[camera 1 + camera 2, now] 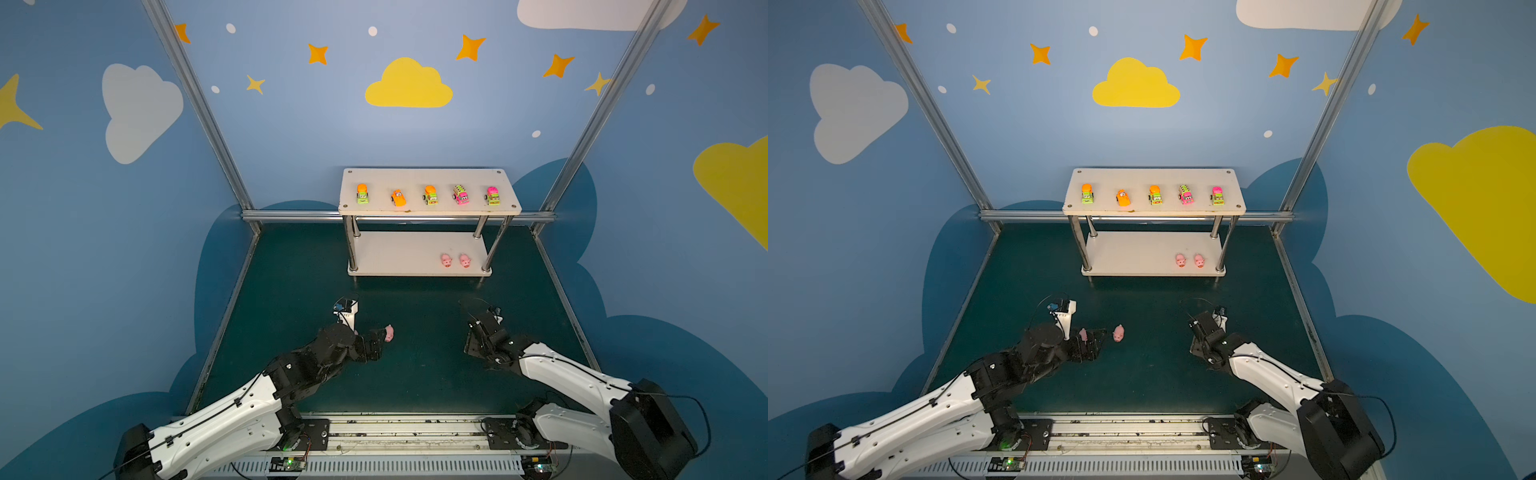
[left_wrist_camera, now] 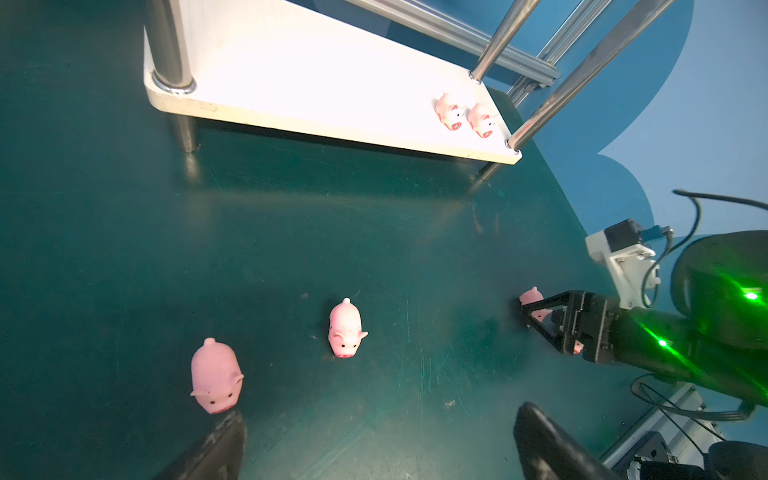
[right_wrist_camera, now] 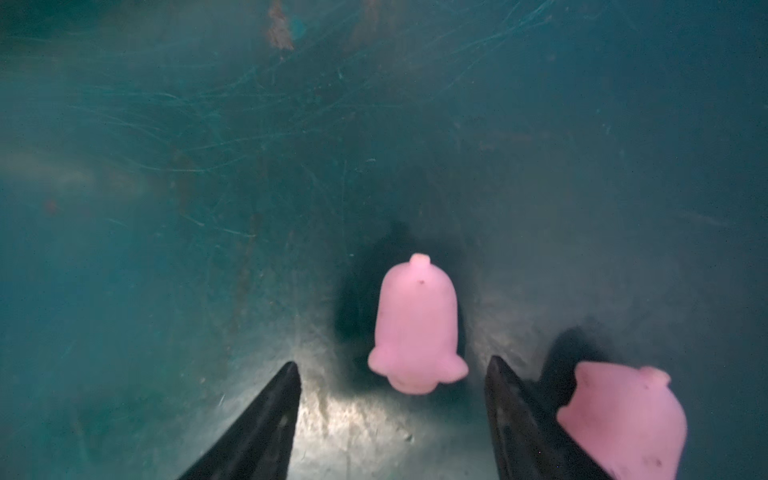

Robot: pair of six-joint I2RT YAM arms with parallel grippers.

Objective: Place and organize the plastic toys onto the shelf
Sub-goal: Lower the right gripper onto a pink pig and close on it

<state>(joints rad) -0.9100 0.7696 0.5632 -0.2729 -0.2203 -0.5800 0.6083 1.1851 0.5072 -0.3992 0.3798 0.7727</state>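
The white shelf point(image 1: 428, 176) point(image 1: 1133, 253) stands at the back. Several toy vehicles point(image 1: 430, 195) line its top board, and two pink pigs point(image 1: 446, 260) point(image 1: 465, 260) sit on its lower board point(image 2: 311, 83). On the green table, my left gripper point(image 1: 380, 340) point(image 2: 380, 436) is open and low. One pig point(image 2: 216, 376) lies just past one of its fingers, and another pig point(image 2: 345, 328) point(image 1: 389, 332) lies farther out. My right gripper point(image 3: 392, 370) points down and is open. A pig point(image 3: 417, 328) lies just ahead of the gap, untouched. Another pig point(image 3: 623, 419) lies outside one finger point(image 3: 511, 407).
Metal frame posts and a rail point(image 1: 291, 216) run behind the shelf against the blue walls. The shelf's shiny posts point(image 1: 351, 249) stand at its corners. The arm bases sit on a rail point(image 1: 395, 432) at the front edge.
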